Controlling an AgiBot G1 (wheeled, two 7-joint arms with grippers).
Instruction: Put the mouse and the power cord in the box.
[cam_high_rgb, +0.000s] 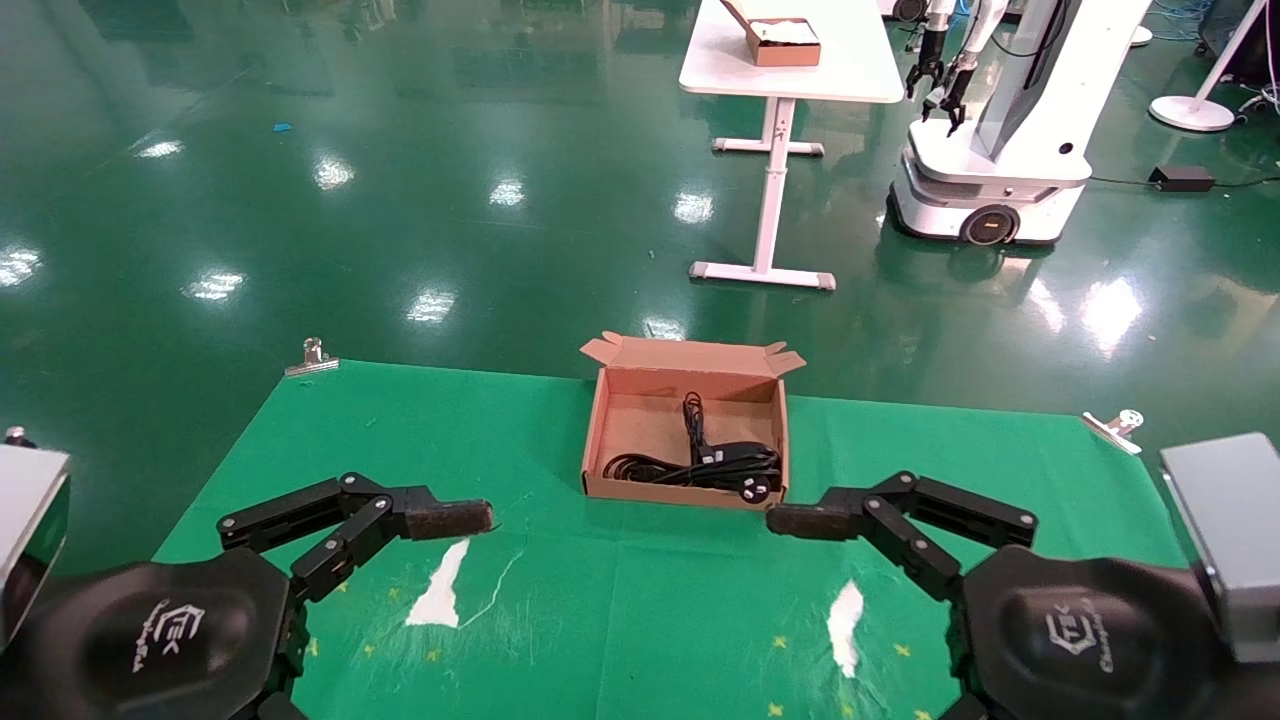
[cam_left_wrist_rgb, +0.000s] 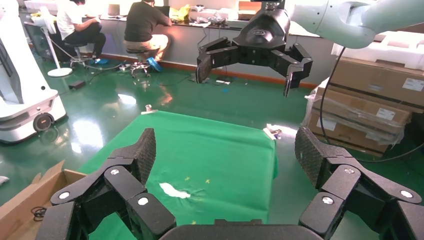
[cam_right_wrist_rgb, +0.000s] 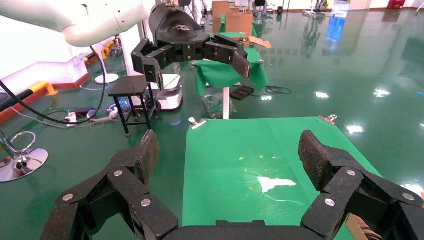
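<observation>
Two black grippers hang low over a green-clothed table, mirrored on either side of a shallow cardboard box. The left gripper (cam_high_rgb: 455, 520) reaches in from the robot's left with its fingers spread wide and nothing between them, as its own wrist camera shows; the right gripper (cam_high_rgb: 800, 520) does the same from the right, released and empty, its tip just beside the box's (cam_high_rgb: 600, 440) near right corner. The box sits at the middle of the table toward the far edge, its small flaps standing open along the back rim. Inside it lies the power cord (cam_high_rgb: 700, 467), a thick black bundle of loops against the near wall with its chunky plug at the right end. Whether the mouse is in there too cannot be told from the dark tangle. The green cloth (cam_high_rgb: 640, 620) carries two white torn patches and small yellow marks near the robot, and metal clips hold it at the far corners. Beyond the table stretches a glossy green floor, with a white table (cam_high_rgb: 790, 60) holding another open box and a white wheeled robot (cam_high_rgb: 1000, 150) standing beside it.
</observation>
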